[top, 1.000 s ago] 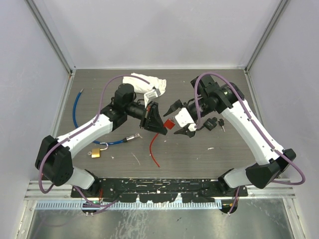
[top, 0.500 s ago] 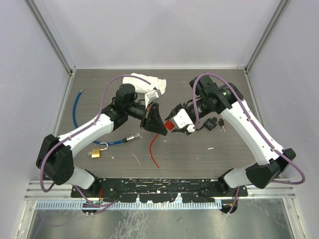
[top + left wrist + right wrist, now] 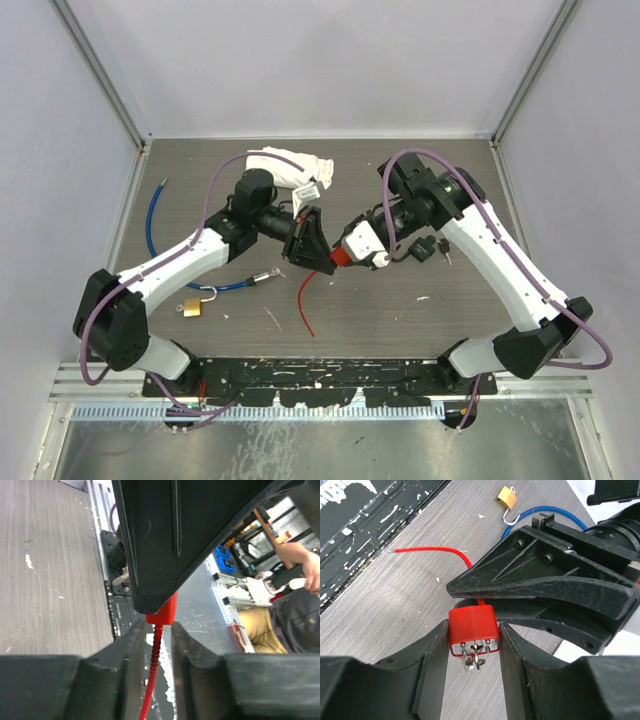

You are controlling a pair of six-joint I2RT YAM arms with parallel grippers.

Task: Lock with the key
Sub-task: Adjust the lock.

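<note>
Right gripper (image 3: 473,632) was closed on the lock (image 3: 471,622) by its sides, in midair (keyed end toward that wrist), the long axis pointed at the left gripper (image 3: 156,630), whose grip on the cable (image 3: 151,680) could not be told.

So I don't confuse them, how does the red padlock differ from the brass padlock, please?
The red padlock is raised, clamped in the right gripper; the brass padlock lies on the table. The red one trails a flexible cable; the brass one has a rigid shackle, open. Both are padlocks.
</note>
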